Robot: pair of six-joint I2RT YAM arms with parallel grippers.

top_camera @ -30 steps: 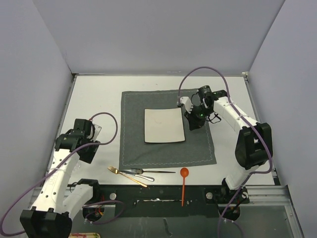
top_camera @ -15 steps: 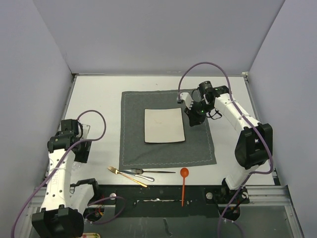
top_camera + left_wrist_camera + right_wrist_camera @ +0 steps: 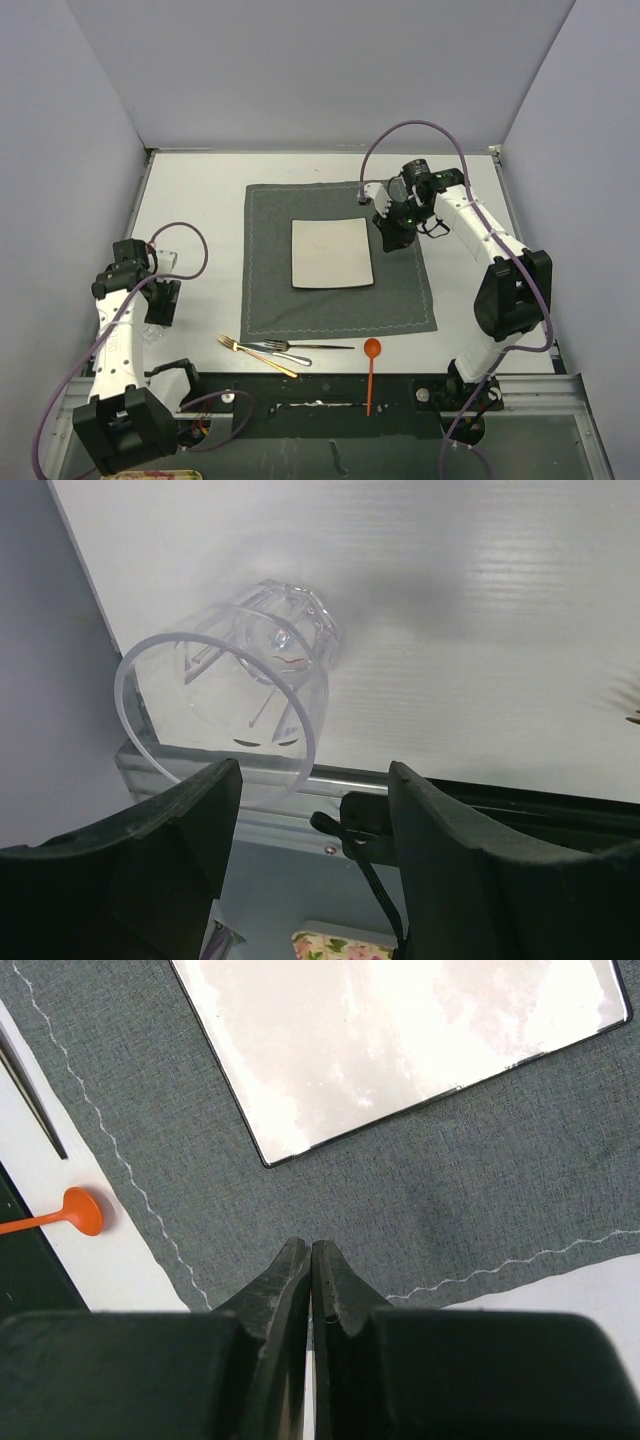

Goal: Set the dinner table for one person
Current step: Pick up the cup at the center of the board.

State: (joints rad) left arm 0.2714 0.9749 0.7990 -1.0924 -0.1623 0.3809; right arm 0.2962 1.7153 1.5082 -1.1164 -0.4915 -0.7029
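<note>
- So, early-to-middle stage: dark grey placemat (image 3: 400,290) lies on the white counter (image 3: 200,200), with the square plate (image 3: 332,252) set on it. That part looks done.
- Right gripper (image 3: 311,1250) is clenched with its jaws pressed together and nothing between them. It hovers over the placemat, with the plate's corner just ahead of the fingertips.
- Left gripper (image 3: 314,772) is released with its jaws spread. A clear glass (image 3: 262,670) sits on the counter just ahead of the fingertips, its rim near one finger. Nothing is grasped as far as I can tell.
- The glass is by the counter's edge rail, well apart from the placemat, so it is not placed yet.
- Cutlery is unplaced: the gold fork (image 3: 255,355), silver fork (image 3: 285,347) and orange spoon (image 3: 371,365) lie bunched on the counter beyond the placemat's near edge. All of it is nearer the counter's front edge than the right gripper.
- A dark thin piece beside the forks could be a knife, but it is too small to tell.
- Left to do, by my read: the glass goes beside the plate and the cutlery gets laid out flanking the plate.
</note>
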